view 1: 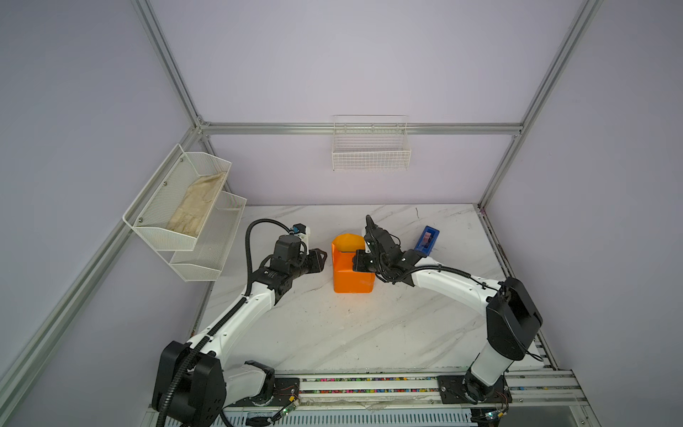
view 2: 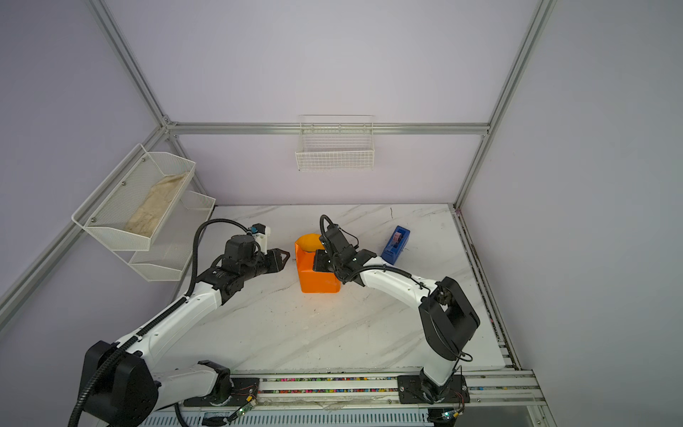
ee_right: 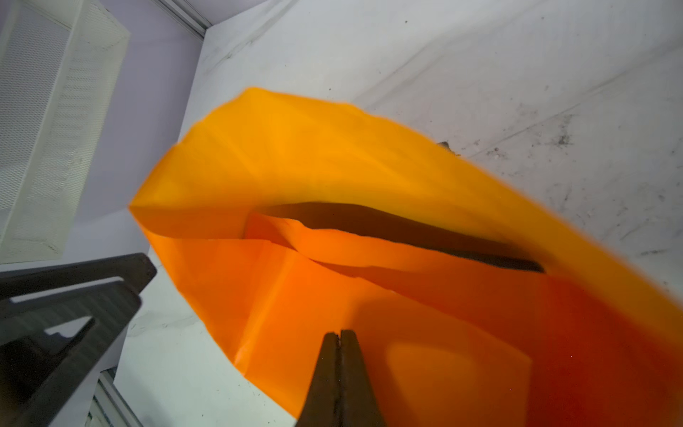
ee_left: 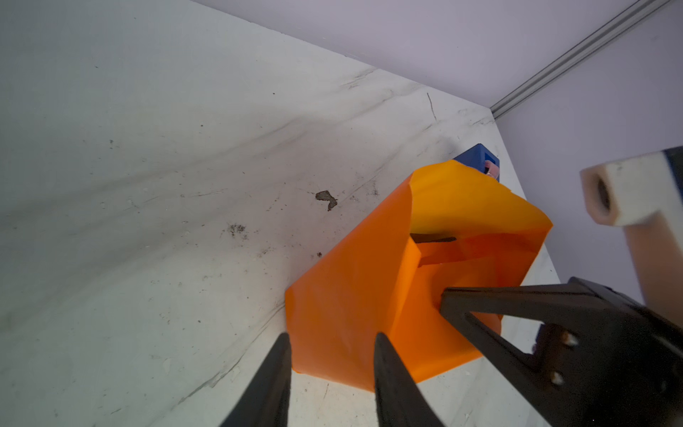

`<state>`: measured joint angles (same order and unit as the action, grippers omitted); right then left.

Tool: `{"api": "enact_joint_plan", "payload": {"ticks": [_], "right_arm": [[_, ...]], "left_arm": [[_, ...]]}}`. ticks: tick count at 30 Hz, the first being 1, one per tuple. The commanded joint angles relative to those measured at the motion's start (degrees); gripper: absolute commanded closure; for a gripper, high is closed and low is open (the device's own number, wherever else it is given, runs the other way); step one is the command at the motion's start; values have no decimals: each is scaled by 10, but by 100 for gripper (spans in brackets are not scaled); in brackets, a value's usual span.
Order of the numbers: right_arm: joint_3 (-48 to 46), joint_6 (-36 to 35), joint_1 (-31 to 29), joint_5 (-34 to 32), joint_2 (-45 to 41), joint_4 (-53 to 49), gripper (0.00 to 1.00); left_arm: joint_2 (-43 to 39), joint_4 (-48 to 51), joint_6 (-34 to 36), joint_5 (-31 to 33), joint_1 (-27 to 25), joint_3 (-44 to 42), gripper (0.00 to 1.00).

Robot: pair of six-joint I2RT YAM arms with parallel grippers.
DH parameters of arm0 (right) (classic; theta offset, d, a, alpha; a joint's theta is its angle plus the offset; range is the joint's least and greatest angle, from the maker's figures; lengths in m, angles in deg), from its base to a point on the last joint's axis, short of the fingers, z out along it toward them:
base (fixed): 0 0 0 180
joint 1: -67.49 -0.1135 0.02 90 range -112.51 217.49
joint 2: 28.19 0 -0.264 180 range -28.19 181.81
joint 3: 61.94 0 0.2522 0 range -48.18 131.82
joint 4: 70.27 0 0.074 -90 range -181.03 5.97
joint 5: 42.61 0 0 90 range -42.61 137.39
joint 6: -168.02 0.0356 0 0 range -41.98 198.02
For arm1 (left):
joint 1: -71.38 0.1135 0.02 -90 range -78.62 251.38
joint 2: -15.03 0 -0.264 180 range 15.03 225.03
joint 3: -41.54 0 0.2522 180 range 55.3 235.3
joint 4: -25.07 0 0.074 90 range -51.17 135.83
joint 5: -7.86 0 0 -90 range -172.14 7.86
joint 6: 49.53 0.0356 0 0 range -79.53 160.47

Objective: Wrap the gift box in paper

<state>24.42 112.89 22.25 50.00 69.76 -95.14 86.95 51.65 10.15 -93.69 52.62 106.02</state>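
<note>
The marble table (view 1: 332, 332) carries the parcel near its middle, between the two arms. The paper (view 1: 351, 275) is folded round into an orange sleeve that gapes open at the far end, with its far flap standing up. It looks thin, light and soft; it holds a crease but would tear or dent easily. I judge the free flap edge the place to pinch and the flat top the place to press; a hard sideways push would likely slide the whole light parcel on the smooth stone.

The gift box (ee_right: 406, 229) shows only as a dark strip inside the open mouth; it is likely stiff, so it gives the paper something to fold against.

The right gripper (ee_right: 340, 334) has its jaws closed tight, with the tips against the top of the paper; whether a fold is caught between them cannot be told. The left gripper (ee_left: 332, 355) has its jaws part open and empty; it is just beside the parcel's left wall and apart from it in both top views.
</note>
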Motion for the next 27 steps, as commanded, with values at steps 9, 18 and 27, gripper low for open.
{"api": "enact_joint_plan", "payload": {"ticks": [9, 18, 27], "right_arm": [[-47, 9, 0, -26, 8, 33, 100], [-47, 12, 0, -26, 13, 34, 100], [-47, 15, 0, -21, 9, 35, 100]], "left_arm": [[38, -42, -43, -12, 4, -24, 67], [42, -25, -43, 66, 3, -14, 68], [130, -59, -55, 38, 3, -1, 69]]}}
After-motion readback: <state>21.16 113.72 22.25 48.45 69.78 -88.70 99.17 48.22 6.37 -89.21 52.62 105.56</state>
